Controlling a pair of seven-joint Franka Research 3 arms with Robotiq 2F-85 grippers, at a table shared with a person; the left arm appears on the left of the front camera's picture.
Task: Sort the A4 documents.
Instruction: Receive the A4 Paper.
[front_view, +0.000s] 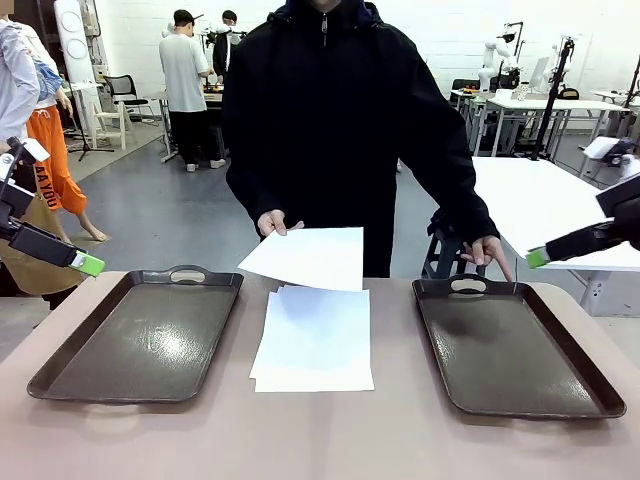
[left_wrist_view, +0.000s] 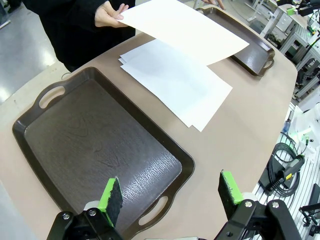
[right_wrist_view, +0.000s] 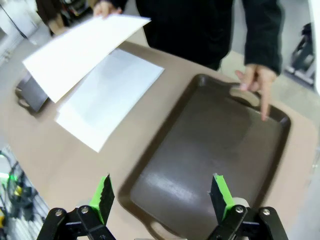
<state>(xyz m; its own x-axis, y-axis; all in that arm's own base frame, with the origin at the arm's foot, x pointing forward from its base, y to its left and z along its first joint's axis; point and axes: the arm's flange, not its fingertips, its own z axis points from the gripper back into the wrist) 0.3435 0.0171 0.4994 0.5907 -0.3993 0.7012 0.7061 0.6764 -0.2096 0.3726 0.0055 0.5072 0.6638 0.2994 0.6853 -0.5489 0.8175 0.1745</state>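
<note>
On the table (front_view: 320, 440) the stack of A4 documents (front_view: 315, 340) lies between the left tray (front_view: 140, 335) and the right tray (front_view: 510, 350), its long axis running from robot to person. The person's hand (front_view: 275, 222) holds one sheet (front_view: 305, 257) raised just above the stack's far end. The left gripper (left_wrist_view: 170, 191) and right gripper (right_wrist_view: 161, 196) hang by their own trays, fingers spread and empty. Each is well apart from the sheet, which lies inward toward the middle, neither arm clearly nearer. The person's other hand (front_view: 490, 252) touches the right tray's far rim — perhaps a cue.
</note>
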